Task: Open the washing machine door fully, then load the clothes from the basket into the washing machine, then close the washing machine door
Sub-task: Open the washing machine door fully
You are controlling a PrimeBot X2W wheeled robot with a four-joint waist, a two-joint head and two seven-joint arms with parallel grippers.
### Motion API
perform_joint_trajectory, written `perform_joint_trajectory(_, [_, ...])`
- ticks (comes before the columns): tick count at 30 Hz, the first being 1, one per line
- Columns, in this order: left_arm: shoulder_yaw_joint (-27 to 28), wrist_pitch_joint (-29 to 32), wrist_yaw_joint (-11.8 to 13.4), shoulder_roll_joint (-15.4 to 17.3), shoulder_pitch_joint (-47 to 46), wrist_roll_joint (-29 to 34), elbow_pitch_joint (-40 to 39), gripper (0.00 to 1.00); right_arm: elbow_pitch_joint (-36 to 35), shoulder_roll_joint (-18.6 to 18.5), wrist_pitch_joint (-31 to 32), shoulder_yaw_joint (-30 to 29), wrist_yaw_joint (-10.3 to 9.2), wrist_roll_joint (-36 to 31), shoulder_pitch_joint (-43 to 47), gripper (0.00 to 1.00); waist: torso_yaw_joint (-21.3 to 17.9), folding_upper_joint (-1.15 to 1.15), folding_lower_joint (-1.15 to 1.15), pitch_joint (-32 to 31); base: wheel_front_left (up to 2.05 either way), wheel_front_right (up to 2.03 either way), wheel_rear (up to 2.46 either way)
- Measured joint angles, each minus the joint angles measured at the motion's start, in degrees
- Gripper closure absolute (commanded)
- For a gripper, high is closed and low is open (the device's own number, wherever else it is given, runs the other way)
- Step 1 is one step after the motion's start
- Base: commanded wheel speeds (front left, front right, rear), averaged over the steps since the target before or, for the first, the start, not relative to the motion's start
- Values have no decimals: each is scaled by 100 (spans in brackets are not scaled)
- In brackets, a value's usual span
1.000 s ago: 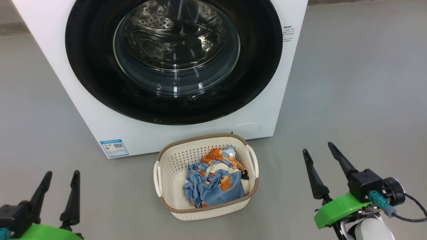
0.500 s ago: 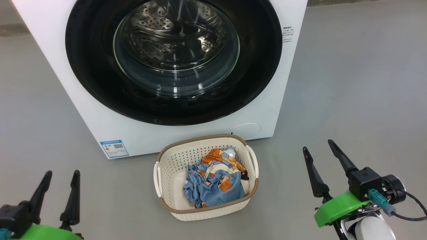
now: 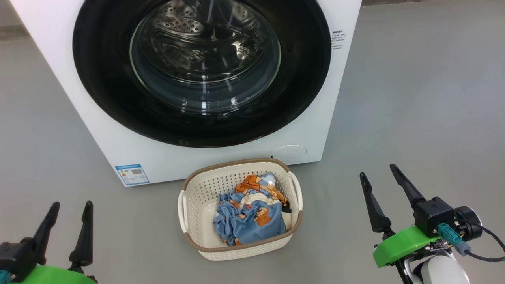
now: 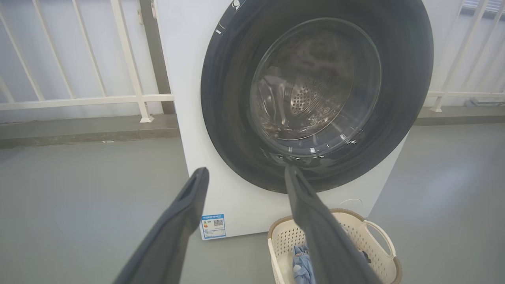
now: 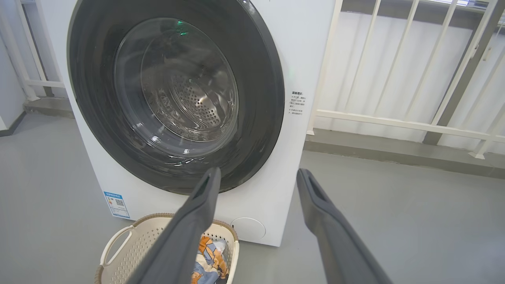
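The white washing machine (image 3: pixel 307 126) stands straight ahead with its round black washing machine door (image 3: pixel 106 102) shut flat against the front; the steel drum shows through the glass. On the floor in front sits the cream basket (image 3: pixel 197 197) holding the light-blue and orange clothes (image 3: pixel 250 221). My left gripper (image 3: pixel 71 205) hovers open at the lower left, well left of the basket. My right gripper (image 3: pixel 378 171) hovers open at the lower right, well right of the basket. The door (image 4: pixel 225 118) (image 5: pixel 260 98) and basket (image 4: pixel 375 236) (image 5: pixel 130 244) appear beyond each gripper's empty fingers.
Grey floor (image 3: pixel 426 98) spreads on both sides of the machine. White railings (image 4: pixel 130 71) (image 5: pixel 394 118) and a low kerb run behind it. A blue label (image 3: pixel 132 174) and a round white flap (image 3: pixel 289 153) mark the machine's lower front.
The whole head view has shifted slightly left, so the camera moved. The right gripper has edged a little at the same height. Door, basket and clothes stay as they were.
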Motion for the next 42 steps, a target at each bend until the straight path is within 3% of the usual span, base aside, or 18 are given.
perform_joint_trajectory(19, [240,-1,0,-69,-6,103,-155,0,-101,-20,0,-137,0,4,1,0,33,0,0,81,102,101,-203])
perform_joint_trajectory(42, [257,-1,-1,-146,102,191,-316,0,-99,-20,0,-164,0,8,17,0,80,0,0,-28,9,9,-18])
